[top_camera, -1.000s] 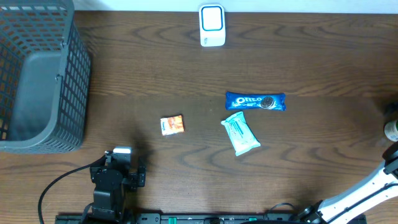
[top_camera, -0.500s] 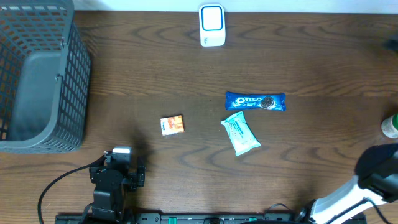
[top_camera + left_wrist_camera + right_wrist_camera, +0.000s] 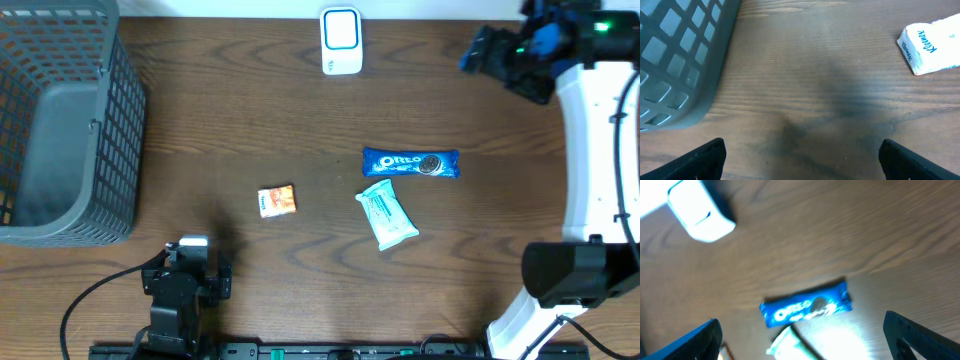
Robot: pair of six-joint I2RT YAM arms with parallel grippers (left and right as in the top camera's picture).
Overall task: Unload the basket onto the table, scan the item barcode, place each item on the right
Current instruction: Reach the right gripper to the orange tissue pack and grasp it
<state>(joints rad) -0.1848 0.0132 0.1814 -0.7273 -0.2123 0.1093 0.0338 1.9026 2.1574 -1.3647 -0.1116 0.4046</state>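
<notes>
On my overhead feed I see 1 dark grey basket (image 3: pixel 60 120) standing at the far left of the table (image 3: pixel 250 100), upright, with grid walls and a solid floor. The table is dark brown wood with a plain grain running across it. My left wrist feed catches the basket's rounded lower corner (image 3: pixel 680 60) at the upper left, resting on the wood (image 3: pixel 815 75), with a soft dark shadow on the boards beside it.

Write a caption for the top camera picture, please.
Oreo pack, tissue packet and orange Kleenex pack on a wooden table, grey basket left, white scanner at the far edge.
</notes>
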